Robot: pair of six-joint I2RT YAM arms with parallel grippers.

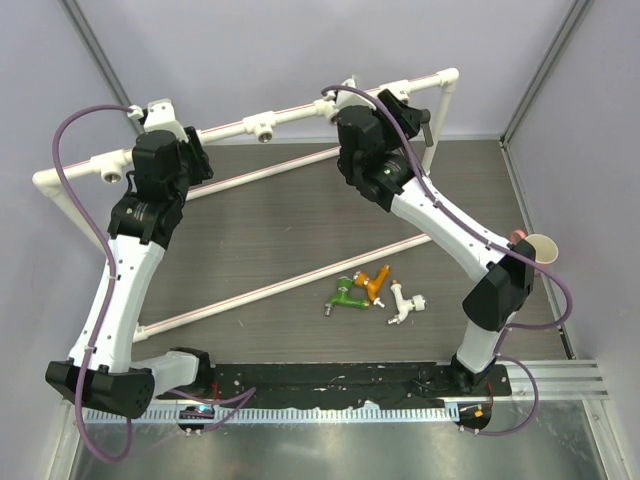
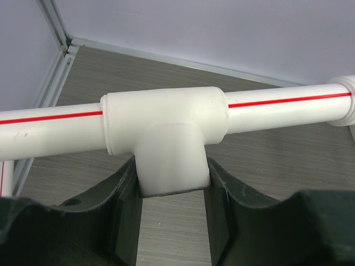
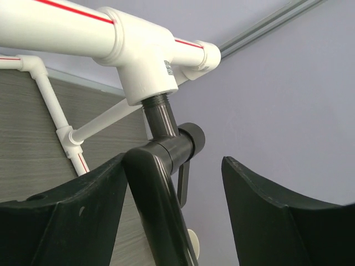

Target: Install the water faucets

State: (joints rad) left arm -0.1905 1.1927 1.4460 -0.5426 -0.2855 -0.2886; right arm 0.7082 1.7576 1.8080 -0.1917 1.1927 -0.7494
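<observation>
The black faucet is threaded into a white tee socket at the right end of the pipe frame's top rail. Its thin handle hangs down, and part of the faucet shows in the top view. My right gripper is open around it. The faucet's tube lies against the left finger and the right finger stands apart. My left gripper is shut on the stem of another tee socket on the same rail. The green, orange and white faucets lie loose on the table.
Two lower pipes of the frame run diagonally across the dark table. An empty tee sits mid-rail between my grippers. A paper cup stands at the right edge beside my right arm. Walls close in at the back and sides.
</observation>
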